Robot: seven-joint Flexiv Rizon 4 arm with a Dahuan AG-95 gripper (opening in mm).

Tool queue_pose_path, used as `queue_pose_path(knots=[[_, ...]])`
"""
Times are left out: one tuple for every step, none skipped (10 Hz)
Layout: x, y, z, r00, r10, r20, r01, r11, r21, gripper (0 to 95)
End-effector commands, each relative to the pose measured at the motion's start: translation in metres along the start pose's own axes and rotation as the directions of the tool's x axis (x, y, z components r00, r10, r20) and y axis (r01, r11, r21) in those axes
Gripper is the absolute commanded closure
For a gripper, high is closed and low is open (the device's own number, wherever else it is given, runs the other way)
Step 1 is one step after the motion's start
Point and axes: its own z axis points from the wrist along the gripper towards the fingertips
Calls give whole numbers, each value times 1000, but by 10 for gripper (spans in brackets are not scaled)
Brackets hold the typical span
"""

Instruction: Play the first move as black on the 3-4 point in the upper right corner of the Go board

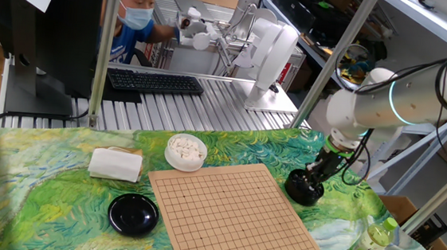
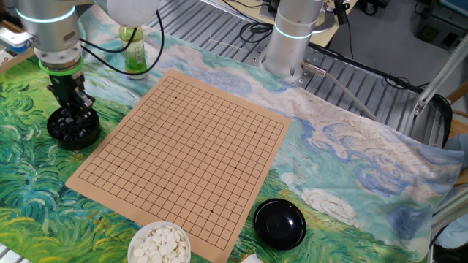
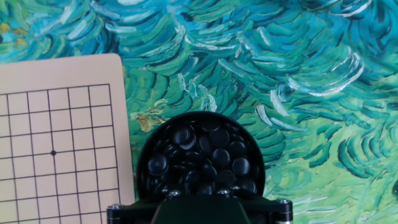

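**A:** Where do you stand in the task right now?

**B:** You're on the pick-up — the gripper points straight down over the black bowl, which sits on the cloth just off the board's left corner in the other fixed view. The board itself is bare; no stone is played yet.

**A:** Is a stone in hand?

**B:** You can't tell from these pictures. In the hand view the fingertips are cut off below the frame, and the stones fill the bowl right under the hand. From the fixed views the fingers look narrow, close together, at or just over the rim — but whether they pinch a stone is hidden. The stones are tiny, so a narrow gap could go either way.

**A:** And where must it go?

**B:** To the 3-4 point in the upper right corner. I judge that is the board corner nearest the bowl — the one showing at the left in the hand view, with the star dot a line or so in from the target. Check that before you move.

**A:** So what does the next move call for?

**B:** Lift clear of the bowl, confirm one black stone is between the fingers, then carry it the short way over the board edge. Count the lines carefully, come down straight, and release gently — a glossy lens-shaped stone would slide off the crossing easily.
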Motion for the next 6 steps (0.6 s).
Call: queue_pose_path(knots=[[0, 1, -2, 1000, 9, -7, -9, 1000, -7, 760], [0, 1, -3, 1000, 13, -7, -13, 1000, -9, 760], [0, 6, -4, 999, 34, -7, -34, 999, -17, 760], [0, 10, -5, 999, 43, -7, -43, 999, -16, 760], [-1, 16, -7, 998, 57, -9, -57, 998, -17, 760], [-1, 27, -9, 997, 80, -9, -80, 997, -16, 760]])
